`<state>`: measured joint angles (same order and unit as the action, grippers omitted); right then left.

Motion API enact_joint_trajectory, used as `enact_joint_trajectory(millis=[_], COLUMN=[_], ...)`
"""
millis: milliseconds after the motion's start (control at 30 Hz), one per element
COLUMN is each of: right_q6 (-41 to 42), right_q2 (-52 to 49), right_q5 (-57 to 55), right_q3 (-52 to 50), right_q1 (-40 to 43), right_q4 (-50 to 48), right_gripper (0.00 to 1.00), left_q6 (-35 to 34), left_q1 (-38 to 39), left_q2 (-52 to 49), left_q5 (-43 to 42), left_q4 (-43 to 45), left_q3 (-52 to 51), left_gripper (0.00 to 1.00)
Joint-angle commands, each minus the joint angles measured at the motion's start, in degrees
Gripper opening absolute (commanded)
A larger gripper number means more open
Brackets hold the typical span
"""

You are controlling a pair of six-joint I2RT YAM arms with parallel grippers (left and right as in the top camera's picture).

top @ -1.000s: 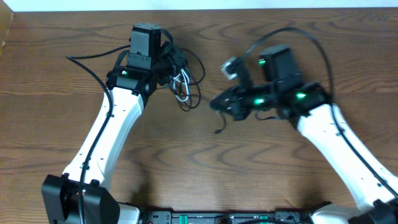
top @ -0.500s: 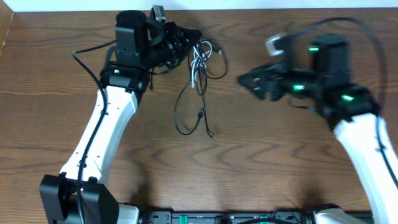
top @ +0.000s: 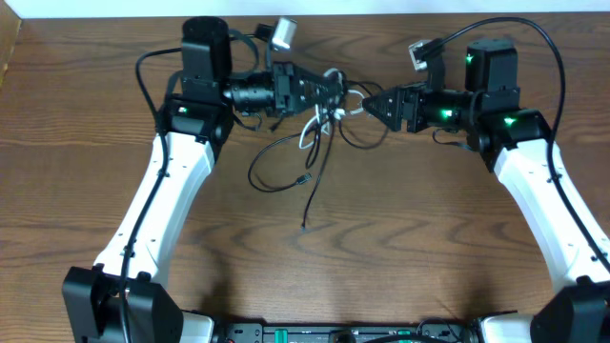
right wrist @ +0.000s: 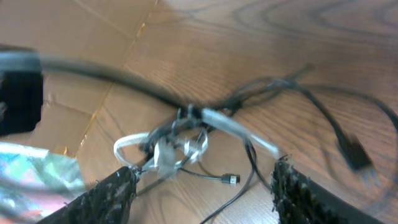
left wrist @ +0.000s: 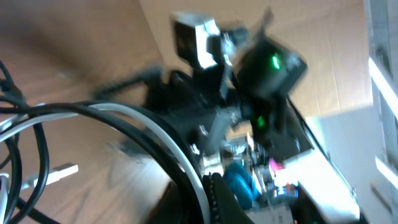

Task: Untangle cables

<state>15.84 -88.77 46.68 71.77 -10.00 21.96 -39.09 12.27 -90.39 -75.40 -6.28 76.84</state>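
Open wood table [top: 429, 257] spans the lower frame. My left gripper [top: 332, 90] clamps the cables [right wrist: 166, 149] at upper centre. My right gripper [right wrist: 204, 174] gapes wide, empty.

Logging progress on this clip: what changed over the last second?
The left gripper, shut on the cables throughout, swung to point right, carrying the bundle toward the middle. The right gripper drew off to the right, then returned left and now faces the bundle, open, not gripping it. The table itself stayed as it was.
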Motion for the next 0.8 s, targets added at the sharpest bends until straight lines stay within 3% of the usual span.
enact_joint_trajectory(millis=[0, 167, 233, 367, 767], right_q6=[4.4, 5.5, 10.2, 11.9, 16.9], right_q2=[-1.4, -1.8, -2.0, -2.0, -7.3], right_q5=[1.0, 0.5, -3.7, -5.4, -7.7], right_q3=[0.4, 0.4, 0.4, 0.4, 0.4], right_q1=[-0.9, -2.8, -3.5, -3.6, -8.1], right_q4=[-1.7, -0.5, 3.3, 6.1, 4.0], right_gripper=[0.66, 0.55, 0.49, 0.46, 0.38], left_q6=[9.6, 9.9, 9.9, 9.9, 9.9], left_q1=[2.1, 2.6, 2.7, 3.0, 5.0], left_q2=[0.0, -0.1, -0.2, -0.2, -0.2], left_q5=[-3.8, 6.5, 12.1, 20.2, 21.1], left_q4=[-2.8, -9.1, -12.3, -17.9, -18.4], left_q3=[0.6, 0.6, 0.6, 0.6, 0.6], left_gripper=[0.08, 0.08, 0.08, 0.08, 0.08])
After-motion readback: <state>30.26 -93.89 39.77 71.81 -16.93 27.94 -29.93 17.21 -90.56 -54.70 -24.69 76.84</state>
